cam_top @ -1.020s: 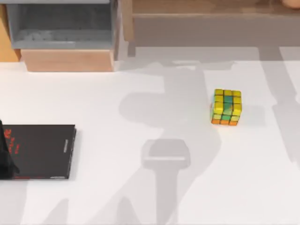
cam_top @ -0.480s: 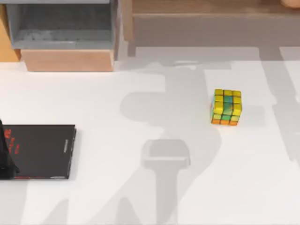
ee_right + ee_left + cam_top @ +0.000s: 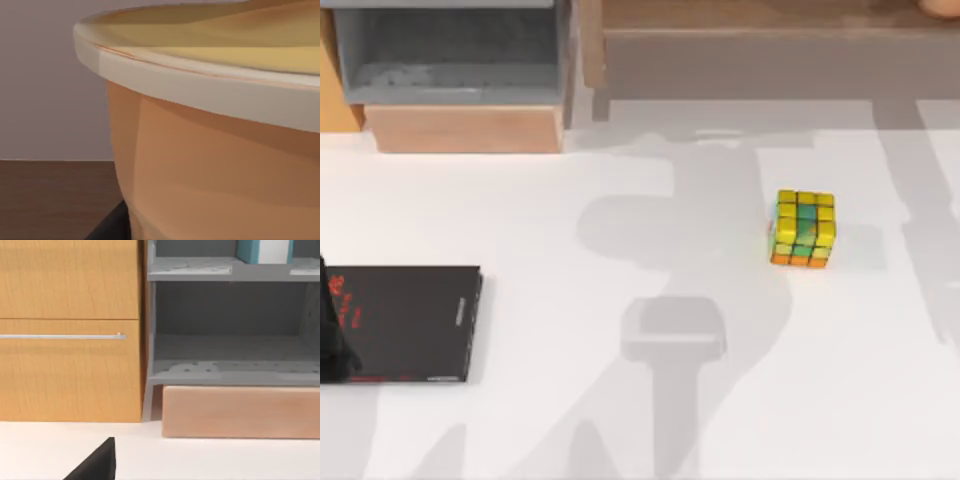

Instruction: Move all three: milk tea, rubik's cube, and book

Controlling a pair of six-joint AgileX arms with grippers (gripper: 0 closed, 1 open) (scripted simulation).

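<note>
The rubik's cube (image 3: 803,228), mostly yellow with green and orange tiles, stands alone on the white table right of centre. The book (image 3: 262,251), teal-blue with white page edges, stands on the upper grey shelf in the left wrist view. The milk tea (image 3: 215,150) is a tan cup with a cream lid, very close in the right wrist view, standing on a brown surface. A dark part of my right gripper (image 3: 111,225) touches the cup's base. The cup's rim (image 3: 940,6) peeks in at the top view's far right corner. My left gripper (image 3: 330,345) sits at the table's left edge.
A thin black book with red lettering (image 3: 408,322) lies flat at the left, next to my left arm. A grey shelf unit (image 3: 450,55) over a wooden block (image 3: 465,128) stands at the back left, beside a wooden cabinet (image 3: 70,330). A brown ledge (image 3: 770,40) runs along the back right.
The cube and the black book have stayed put. The arm shadows on the table have shifted slightly, and the dark left arm at the table's left edge has barely moved.
</note>
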